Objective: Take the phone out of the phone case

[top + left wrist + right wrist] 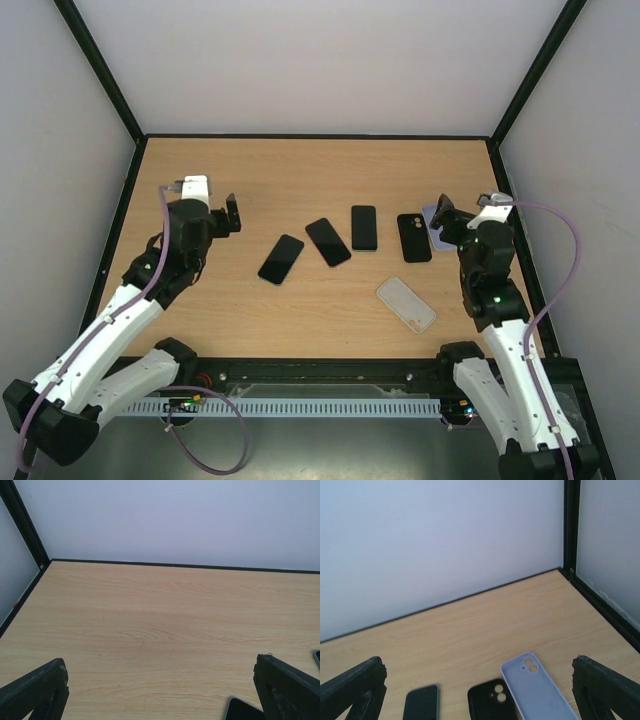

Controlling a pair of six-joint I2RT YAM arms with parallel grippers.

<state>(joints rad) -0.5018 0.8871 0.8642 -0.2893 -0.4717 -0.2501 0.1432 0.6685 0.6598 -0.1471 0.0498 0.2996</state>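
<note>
1. Left hand (232, 214): both fingers stand fully apart and hold nothing. In the left wrist view a dark phone's corner shows between them, by the right finger.

2. Right hand (441, 215): fingers fully apart, nothing gripped. It hangs over the far right part of the tabletop.

3. Cases. The lilac case (536, 690) lies flat, camera cut-out towards 12 o'clock, directly below my right hand and closer to the right finger; from above the hand covers part of it. The black case (414, 237) lies just beside it, at 8 o'clock from my right hand, apart from both fingers. The clear case (406, 304) lies at 7 o'clock from that hand, well apart, towards the near edge. Neither the lilac nor the black case has a phone in it.

4. Phones. Three dark phones lie bare, in a row across the middle. The first phone (281, 259) is at 4 o'clock from my left hand, near it. The second phone (328, 242) is just beside the first. The third phone (364, 227) is at 9 o'clock from my right hand
</note>
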